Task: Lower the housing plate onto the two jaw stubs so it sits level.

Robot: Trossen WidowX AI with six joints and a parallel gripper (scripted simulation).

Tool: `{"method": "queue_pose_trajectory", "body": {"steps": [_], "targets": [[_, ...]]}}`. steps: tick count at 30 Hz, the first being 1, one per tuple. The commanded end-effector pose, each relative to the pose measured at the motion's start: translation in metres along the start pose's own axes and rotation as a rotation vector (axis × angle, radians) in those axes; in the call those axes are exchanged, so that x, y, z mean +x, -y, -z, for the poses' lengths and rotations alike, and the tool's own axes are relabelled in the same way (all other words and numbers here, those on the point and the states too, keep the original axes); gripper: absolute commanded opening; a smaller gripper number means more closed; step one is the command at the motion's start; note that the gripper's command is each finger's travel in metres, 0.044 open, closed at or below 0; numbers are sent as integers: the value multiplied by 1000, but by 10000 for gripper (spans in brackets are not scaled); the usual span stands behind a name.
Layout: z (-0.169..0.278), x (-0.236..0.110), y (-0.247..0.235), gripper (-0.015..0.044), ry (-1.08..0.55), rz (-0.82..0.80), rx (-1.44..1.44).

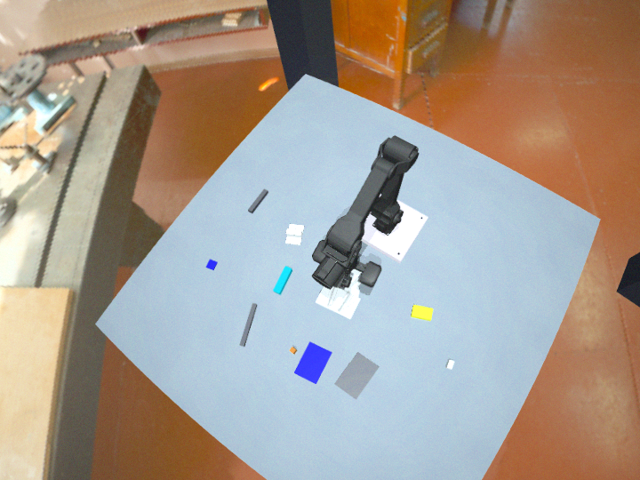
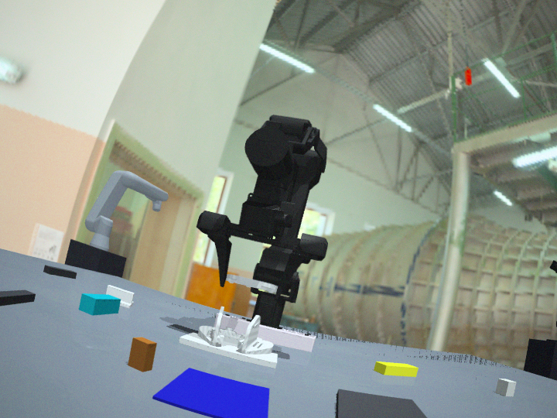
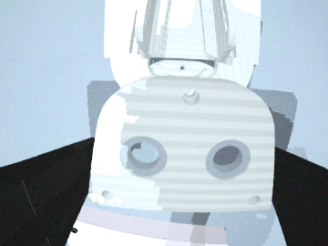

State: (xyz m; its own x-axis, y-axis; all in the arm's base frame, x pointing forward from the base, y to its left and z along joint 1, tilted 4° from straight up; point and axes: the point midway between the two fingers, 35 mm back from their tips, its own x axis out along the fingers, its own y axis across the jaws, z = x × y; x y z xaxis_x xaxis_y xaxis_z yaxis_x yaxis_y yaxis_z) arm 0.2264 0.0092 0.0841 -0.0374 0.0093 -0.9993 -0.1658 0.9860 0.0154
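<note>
The white housing plate (image 2: 251, 282) (image 3: 187, 123) has two large round holes and several small ones. My gripper (image 2: 254, 284) (image 3: 184, 152) is shut on its two side edges and holds it in the air, roughly flat. The white base (image 1: 349, 311) (image 2: 229, 354) lies on the table. Two white jaws stand upright on it, a left jaw (image 2: 219, 328) and a right jaw (image 2: 252, 335). The plate is above the base and apart from the jaws, towards the arm's own base. The jaw stubs are not clearly seen. In the top view the hand mostly hides the plate.
A pale mounting plate (image 1: 405, 240) (image 2: 292, 338) is behind the white base. A teal block (image 1: 283, 280) (image 2: 100, 304) and a white part (image 1: 294, 234) (image 2: 119, 296) lie left. An orange block (image 1: 292, 349) (image 2: 142, 354), blue sheet (image 1: 313, 363) (image 2: 220, 393), grey sheet (image 1: 356, 375) and yellow block (image 1: 422, 312) (image 2: 395, 369) lie around.
</note>
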Motion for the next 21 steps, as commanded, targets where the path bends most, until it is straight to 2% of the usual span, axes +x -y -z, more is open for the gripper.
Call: {"method": "queue_pose_trajectory", "body": {"steps": [1, 21], "targets": [[1, 0, -1, 351, -1, -3, 3], [-1, 27, 0, 351, -1, -3, 3]]}}
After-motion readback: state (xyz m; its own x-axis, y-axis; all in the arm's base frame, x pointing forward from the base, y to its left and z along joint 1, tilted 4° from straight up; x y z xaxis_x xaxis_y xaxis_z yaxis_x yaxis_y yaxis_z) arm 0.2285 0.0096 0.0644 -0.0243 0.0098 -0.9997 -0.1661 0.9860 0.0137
